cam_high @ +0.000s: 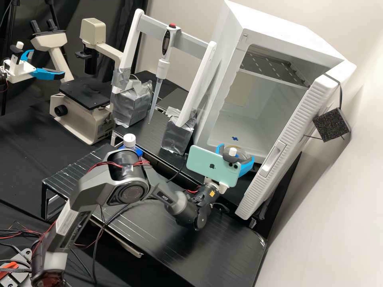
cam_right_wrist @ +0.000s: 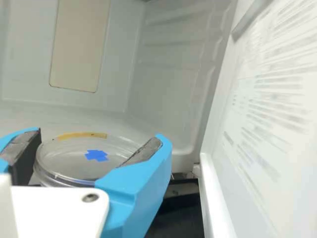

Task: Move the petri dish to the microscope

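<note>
Black desk (cam_high: pixel 24 135), open white cabinet (cam_high: pixel 275 34) at the right.
At its mouth, the blue fingers (cam_high: pixel 247 166) grip a clear petri dish (cam_right_wrist: pixel 69 159) by its sides.

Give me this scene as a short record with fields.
held item: petri dish
held by: gripper, a finger on each side of the dish
dish location: raised in front of the open white cabinet
cabinet door: swung open
mark on cabinet floor: blue
destination: microscope, across the bench beyond the pipette
also present: white-capped bottle behind the arm
task status: dish in hand, not yet at the microscope
</note>
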